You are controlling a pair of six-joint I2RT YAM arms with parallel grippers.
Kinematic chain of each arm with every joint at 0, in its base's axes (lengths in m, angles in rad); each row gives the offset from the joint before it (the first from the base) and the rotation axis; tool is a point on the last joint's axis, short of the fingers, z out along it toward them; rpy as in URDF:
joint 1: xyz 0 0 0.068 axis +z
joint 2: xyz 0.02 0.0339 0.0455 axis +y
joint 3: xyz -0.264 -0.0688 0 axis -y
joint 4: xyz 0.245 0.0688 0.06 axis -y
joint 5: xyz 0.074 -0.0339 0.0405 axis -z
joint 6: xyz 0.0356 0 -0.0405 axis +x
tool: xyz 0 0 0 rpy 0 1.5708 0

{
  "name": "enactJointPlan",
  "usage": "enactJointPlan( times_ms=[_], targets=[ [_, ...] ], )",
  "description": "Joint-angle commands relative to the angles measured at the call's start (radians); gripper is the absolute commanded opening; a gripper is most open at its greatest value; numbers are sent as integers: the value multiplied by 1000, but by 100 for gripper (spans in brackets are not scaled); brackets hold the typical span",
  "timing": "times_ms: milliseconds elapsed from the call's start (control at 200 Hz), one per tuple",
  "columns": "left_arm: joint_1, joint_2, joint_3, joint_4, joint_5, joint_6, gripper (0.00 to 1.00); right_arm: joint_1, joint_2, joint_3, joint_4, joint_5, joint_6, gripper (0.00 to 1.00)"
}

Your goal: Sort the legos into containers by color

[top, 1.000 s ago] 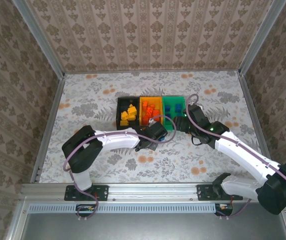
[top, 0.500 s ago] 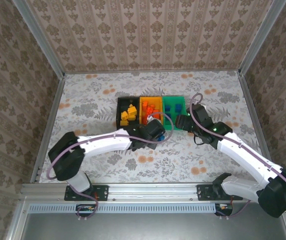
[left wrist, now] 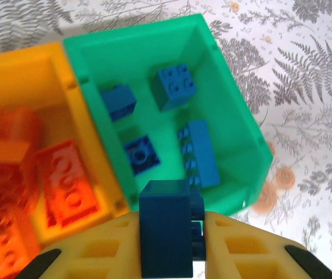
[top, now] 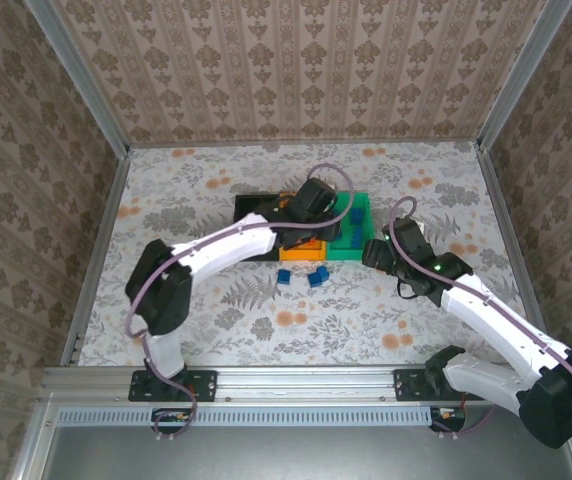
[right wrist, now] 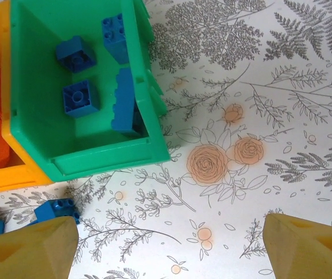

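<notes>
My left gripper (left wrist: 172, 244) is shut on a dark blue lego (left wrist: 165, 221), held above the near edge of the green container (left wrist: 235, 110). Several blue legos (left wrist: 174, 86) lie inside that bin. Beside it, the orange container (left wrist: 21, 64) holds red-orange legos (left wrist: 67, 183). From above, the left gripper (top: 318, 200) hovers over the row of containers, the black one (top: 249, 205) at its left end. My right gripper (right wrist: 172, 250) is open over bare table just right of the green container (right wrist: 85, 157). Three blue legos (top: 286, 277) (top: 317, 276) lie on the table in front of the bins.
The table has a floral cloth (top: 196, 200) and patterned walls on three sides. The right arm (top: 486, 310) stretches across the right half. Two loose blue legos lie close to the right gripper's left finger (right wrist: 29, 244).
The left arm has swung from the table in front of the bins up over them, carrying the blue lego. Three blue legos now show on the table. The right gripper drew back slightly.
</notes>
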Motion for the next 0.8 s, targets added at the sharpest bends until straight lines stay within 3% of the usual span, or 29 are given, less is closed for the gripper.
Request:
enactJointPlan(
  times_ms=[0, 240, 455, 615, 795],
  targets=[
    [5, 71, 97, -30, 58, 25, 30, -8, -29, -23, -24, 10, 10, 84],
    [37, 212, 273, -95, 87, 6, 40, -8, -33, -44, -7, -22, -1, 84],
    [41, 176, 298, -86, 111, -19, 66, -8, -30, -46, 10, -82, -24, 85],
    [42, -16, 124, 4, 93, -31, 86, 4, -26, -51, 78, -161, -34, 85],
    [44, -317, -215, 62, 20, -50, 100, 109, 43, -2, 101, -145, -9, 85]
  ],
)
